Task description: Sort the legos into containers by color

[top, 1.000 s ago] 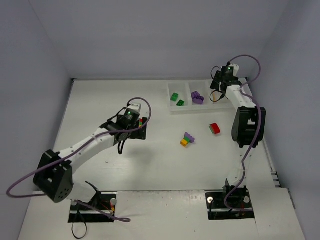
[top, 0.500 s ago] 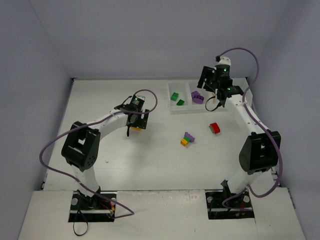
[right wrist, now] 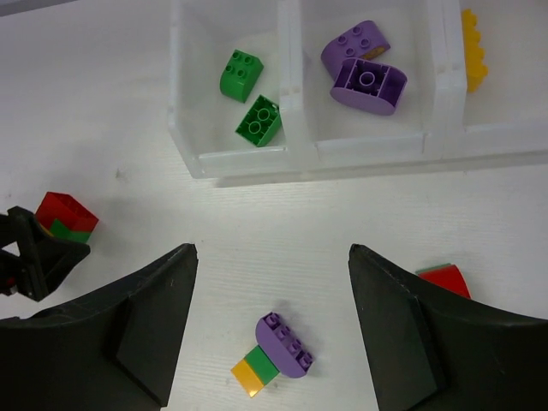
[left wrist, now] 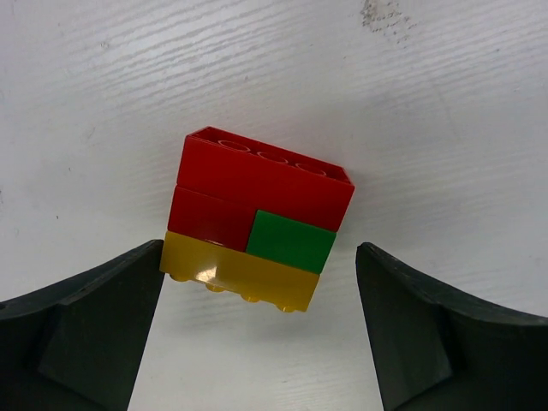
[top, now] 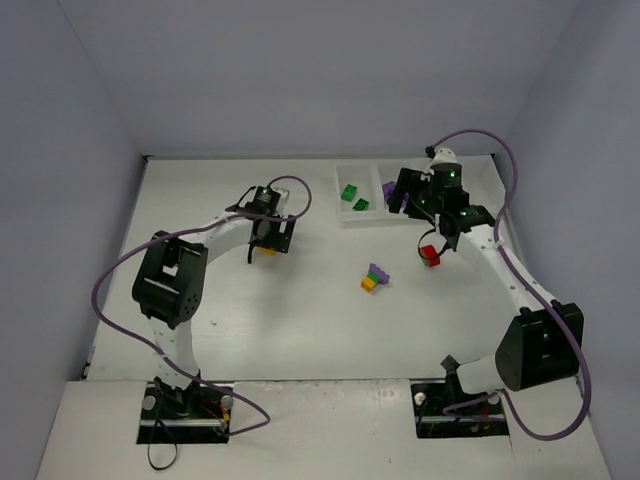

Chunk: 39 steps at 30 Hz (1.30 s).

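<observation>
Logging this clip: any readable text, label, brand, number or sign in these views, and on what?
No text can be read in any view.
The red, green and yellow clump shows plain faces.
Any marks on the studs of the green bricks and purple bricks in the white tray are too small to read.

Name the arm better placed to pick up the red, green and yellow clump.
Left. The left gripper is open and straddles the clump, one finger on each side. The right gripper, also open, hangs far off near the purple-topped clump.
</observation>
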Each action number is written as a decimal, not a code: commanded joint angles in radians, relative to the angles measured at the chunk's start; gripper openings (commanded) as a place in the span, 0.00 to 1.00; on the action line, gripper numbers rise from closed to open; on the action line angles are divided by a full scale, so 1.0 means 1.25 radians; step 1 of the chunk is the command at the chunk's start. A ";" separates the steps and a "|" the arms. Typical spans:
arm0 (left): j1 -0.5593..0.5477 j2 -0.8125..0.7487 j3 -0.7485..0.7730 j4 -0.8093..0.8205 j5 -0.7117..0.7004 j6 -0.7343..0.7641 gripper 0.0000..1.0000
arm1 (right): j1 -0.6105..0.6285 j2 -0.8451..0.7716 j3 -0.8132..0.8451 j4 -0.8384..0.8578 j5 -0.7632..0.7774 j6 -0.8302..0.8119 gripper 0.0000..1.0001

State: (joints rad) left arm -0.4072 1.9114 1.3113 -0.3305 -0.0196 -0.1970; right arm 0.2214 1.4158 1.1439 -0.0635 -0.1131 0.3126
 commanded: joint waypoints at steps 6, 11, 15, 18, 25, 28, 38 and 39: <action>0.013 0.023 0.065 0.020 0.062 0.069 0.63 | -0.004 -0.058 -0.035 0.043 -0.044 0.002 0.68; 0.012 0.004 0.035 0.034 0.127 0.090 0.22 | -0.003 -0.067 -0.033 0.043 -0.080 -0.005 0.68; 0.007 -0.091 -0.043 0.121 0.182 0.127 0.04 | -0.002 -0.042 -0.002 0.043 -0.234 -0.017 0.75; -0.001 -0.257 -0.143 0.262 0.271 0.223 0.03 | 0.008 0.004 0.047 0.043 -0.426 0.006 0.84; -0.051 -0.465 -0.270 0.358 0.375 0.342 0.04 | 0.057 0.070 0.119 0.043 -0.591 0.069 0.86; -0.069 -0.508 -0.288 0.365 0.385 0.340 0.04 | 0.101 0.094 0.145 0.045 -0.591 0.090 0.86; -0.100 -0.574 -0.308 0.371 0.372 0.355 0.04 | 0.218 0.137 0.194 0.043 -0.505 0.118 0.84; -0.102 -0.577 -0.309 0.370 0.366 0.356 0.04 | 0.222 0.139 0.197 0.043 -0.501 0.119 0.83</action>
State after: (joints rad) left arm -0.5228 1.2308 0.8944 0.0620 0.4252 0.2176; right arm 0.4908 1.5959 1.3338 -0.0597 -0.7628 0.4412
